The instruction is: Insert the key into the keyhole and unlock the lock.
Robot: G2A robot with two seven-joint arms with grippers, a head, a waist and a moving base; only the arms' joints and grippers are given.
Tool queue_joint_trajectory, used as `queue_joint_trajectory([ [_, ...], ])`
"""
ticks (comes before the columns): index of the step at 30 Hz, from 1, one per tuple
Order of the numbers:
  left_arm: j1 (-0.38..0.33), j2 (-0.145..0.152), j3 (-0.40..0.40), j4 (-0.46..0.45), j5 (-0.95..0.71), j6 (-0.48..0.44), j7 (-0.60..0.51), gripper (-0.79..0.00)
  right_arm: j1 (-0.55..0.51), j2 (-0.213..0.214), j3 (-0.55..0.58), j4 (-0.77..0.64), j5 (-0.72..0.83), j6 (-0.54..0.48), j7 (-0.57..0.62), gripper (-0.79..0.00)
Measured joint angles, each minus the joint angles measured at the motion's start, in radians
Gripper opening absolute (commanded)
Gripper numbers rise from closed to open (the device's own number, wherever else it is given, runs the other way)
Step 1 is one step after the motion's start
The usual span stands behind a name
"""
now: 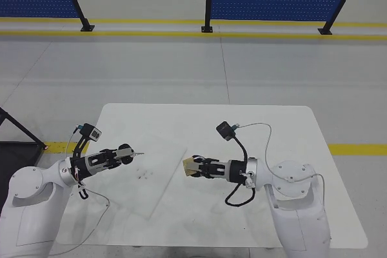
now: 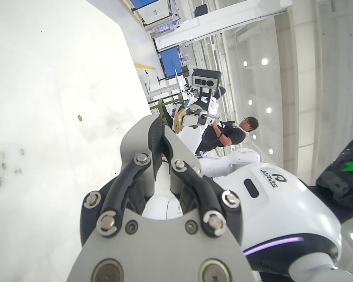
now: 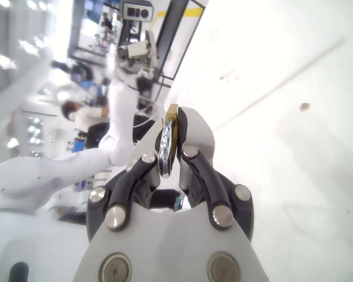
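Note:
In the top view my left gripper [image 1: 130, 155] hovers over the table's left part, shut on a small silver key [image 1: 138, 154] whose tip points toward the lock. My right gripper [image 1: 192, 166] is near the table's middle, shut on a brass padlock [image 1: 189, 166] that faces the key. A gap of bare table lies between them. In the right wrist view the padlock's brass body [image 3: 172, 124] and silver shackle [image 3: 165, 151] sit between the pads of the right gripper [image 3: 172, 118]. The left gripper [image 2: 160, 129] has its pads pressed together, with the padlock [image 2: 178, 120] farther off.
The white table [image 1: 277, 129] carries a few small dark marks [image 1: 140, 173] and a faint seam [image 1: 168, 187]. A black frame [image 1: 0, 135] stands off the table's left edge. The front edge is close to both arms.

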Motion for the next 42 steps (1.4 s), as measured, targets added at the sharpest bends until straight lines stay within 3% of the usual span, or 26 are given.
queue_joint_trajectory([
  [4,0.0,0.0,0.0,0.0,0.0,0.0,0.0,-0.785,-0.01,0.006,0.012,0.073,0.104,-0.069,-0.032,-0.785],
  [20,0.0,0.0,0.0,0.0,0.0,0.0,0.0,-0.785,-0.014,0.007,0.016,0.09,0.112,-0.067,-0.043,-0.785],
  [33,0.0,0.0,0.0,0.0,0.0,0.0,0.0,-0.785,-0.181,0.022,0.033,0.187,0.305,-0.299,-0.293,-0.785],
  [42,0.0,0.0,0.0,0.0,0.0,0.0,0.0,-0.785,-0.215,0.035,0.024,0.189,0.307,-0.359,-0.39,-0.785],
])
